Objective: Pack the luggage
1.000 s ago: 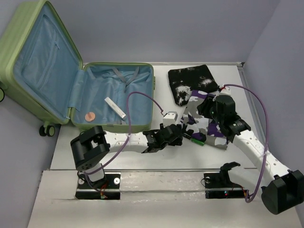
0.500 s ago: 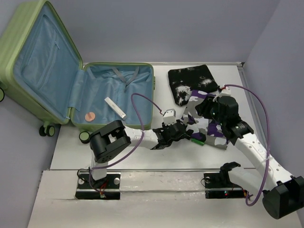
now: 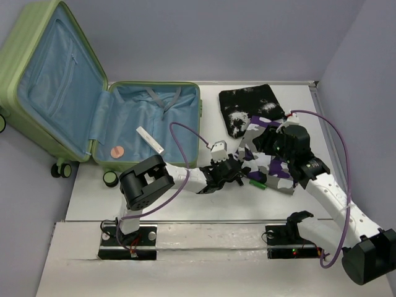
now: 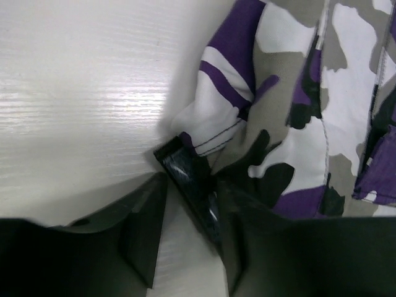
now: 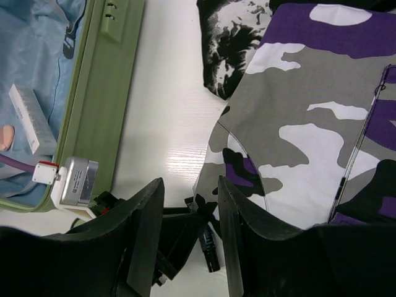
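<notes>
The light-green luggage (image 3: 198,124) lies open at the left, blue lining up; its rim also shows in the right wrist view (image 5: 105,93). A purple camouflage garment (image 3: 277,170) lies at the right. My left gripper (image 3: 237,170) is open low at the garment's left edge. In the left wrist view its jaws (image 4: 195,204) stand on either side of a dark glossy pen-like object (image 4: 189,173), with the garment (image 4: 297,124) just beyond. My right gripper (image 3: 267,148) is open and empty above the garment's edge (image 5: 297,111), behind and to the right of the left gripper.
A black-and-white garment (image 3: 250,108) lies behind the camouflage one. A white bar (image 3: 150,141) and a coppery disc (image 3: 116,151) lie inside the suitcase. A green marker (image 3: 257,184) lies by the garment's near edge. The raised lid (image 3: 37,37) stands far left.
My left arm has lowered its gripper beside the camouflage garment's left edge. My right gripper has shifted slightly left.
</notes>
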Robot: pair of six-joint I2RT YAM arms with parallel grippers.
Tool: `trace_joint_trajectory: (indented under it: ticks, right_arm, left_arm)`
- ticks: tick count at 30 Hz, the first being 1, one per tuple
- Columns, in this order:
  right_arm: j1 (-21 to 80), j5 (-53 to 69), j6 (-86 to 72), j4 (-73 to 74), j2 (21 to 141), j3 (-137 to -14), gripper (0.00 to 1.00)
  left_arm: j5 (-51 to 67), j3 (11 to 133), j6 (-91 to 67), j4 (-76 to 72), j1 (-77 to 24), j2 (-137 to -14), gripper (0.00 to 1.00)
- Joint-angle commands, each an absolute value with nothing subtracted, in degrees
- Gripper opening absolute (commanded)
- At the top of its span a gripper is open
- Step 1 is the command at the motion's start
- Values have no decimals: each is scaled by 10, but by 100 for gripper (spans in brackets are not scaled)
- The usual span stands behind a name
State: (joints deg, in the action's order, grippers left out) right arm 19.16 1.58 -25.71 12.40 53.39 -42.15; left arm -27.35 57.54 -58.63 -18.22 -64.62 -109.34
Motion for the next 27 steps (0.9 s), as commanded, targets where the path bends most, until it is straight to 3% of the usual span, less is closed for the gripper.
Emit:
trace_joint_trajectory:
  ticks: [1, 5, 9, 11, 13, 14, 21, 27]
  right_arm:
    - [189, 32, -254, 98, 537, -413, 46]
    - [189, 36, -255, 96, 541, -413, 46]
    - [189, 41, -256, 93, 542, -413, 46]
    - [189, 41, -253, 94, 538, -412, 47]
    - [189, 40, -253, 96, 533, -410, 48]
    - [189, 42, -252, 98, 532, -409, 49]
    - [189, 48, -255, 103, 533, -412, 57]
    - [189, 48, -257, 105, 533, -412, 57]
  left_arm:
    - [-303, 576, -583, -178, -636, -1115, 54]
    - [-294, 568, -573, -180, -636, -1114, 58]
    - [-289, 566, -564, -178, -637, -1114, 36]
    - [-288, 556, -564, -177, -637, -1108, 36]
    - [-286, 547, -559, -173, -637, -1100, 44]
    - [-287, 544, -556, -171, -637, -1097, 53]
    - [-279, 506, -553, -173, -638, -1059, 76]
    - [-260, 489, -515, -189, -651, -1031, 73]
